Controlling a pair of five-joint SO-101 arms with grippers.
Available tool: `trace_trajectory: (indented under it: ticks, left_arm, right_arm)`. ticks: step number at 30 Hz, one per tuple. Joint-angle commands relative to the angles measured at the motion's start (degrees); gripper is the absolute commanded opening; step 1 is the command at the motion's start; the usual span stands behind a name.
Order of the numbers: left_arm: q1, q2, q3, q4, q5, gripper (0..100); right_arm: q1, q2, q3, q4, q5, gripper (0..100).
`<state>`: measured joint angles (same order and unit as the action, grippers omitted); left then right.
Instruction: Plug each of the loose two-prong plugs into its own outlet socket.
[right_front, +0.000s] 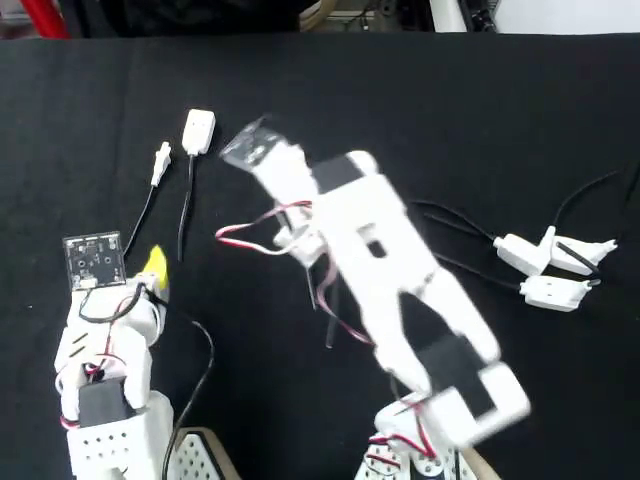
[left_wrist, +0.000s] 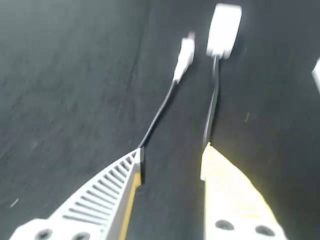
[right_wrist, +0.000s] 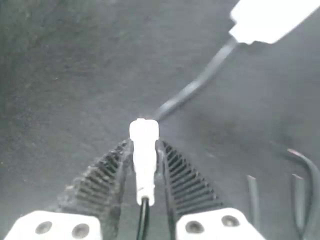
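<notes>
- Plug, small, white, rounded plastic on a black cord (right_wrist: 144, 137): it is pinched between the ribbed inner faces of my right claw (right_wrist: 144, 150). Its free end points out past the fingertips. The prongs cannot be made out.
- Location: in the high view my right claw is over the middle of the black cloth table (right_front: 480, 110). It is to the near right of the white rectangular socket block (right_front: 198, 130) but apart from it.
- Step in hand (judgement): plug secured and presented for insertion. No contact with the socket yet.
- Next move calls for (judgement):
  - turning the plug's axis square to the socket's face;
  - approaching in a straight line;
  - pressing home without twisting.
- Risk (judgement): the block lies loose on the cloth and will probably slide under the push. It needs bracing from the other side.
- Left claw (left_wrist: 172, 150): half open, holding and touching nothing. It sits low over the cloth at the near left of the table. Beyond its fingertips, two black cords lead away to a slim white plug (left_wrist: 185, 55) and to the socket block.
- Cluster of white connectors (right_front: 548, 265): these lie at the right of the table, well apart from both claws. I cannot tell whether they are mated.
</notes>
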<state>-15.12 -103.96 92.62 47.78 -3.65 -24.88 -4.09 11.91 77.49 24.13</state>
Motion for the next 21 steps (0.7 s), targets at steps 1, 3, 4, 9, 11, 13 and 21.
trace_trajectory:
  ticks: [1, 3, 4, 9, 11, 13, 21]
  left_arm:
    - [7.0, 0.2, -0.5, -4.7, 1.2, 20]
    - [11.7, 0.3, -1.3, -5.5, 1.2, 20]
    - [13.7, 0.4, -1.5, -6.0, 1.6, 20]
    - [18.6, 8.3, -4.4, -12.7, 6.6, 25]
    - [19.4, 15.8, -8.0, -15.6, 8.2, 25]
    - [20.6, 25.6, -13.8, -17.3, 9.5, 25]
    - [26.2, 69.3, -46.4, -10.3, 11.9, 25]
  right_arm:
    - [8.2, -14.7, 1.0, 0.2, -1.8, 1.1]
    - [14.3, -19.6, 1.6, 0.2, -2.5, 1.1]
    - [17.1, -21.1, 1.6, 0.3, -3.1, 1.1]
    - [24.0, -23.0, 2.9, -0.3, -5.6, 1.1]
    - [24.4, -23.3, 4.4, -0.7, -5.7, 1.1]
    - [24.9, -23.4, 5.8, -1.8, -5.7, 1.1]
    - [31.8, -23.1, 5.5, -1.5, -7.8, 1.1]
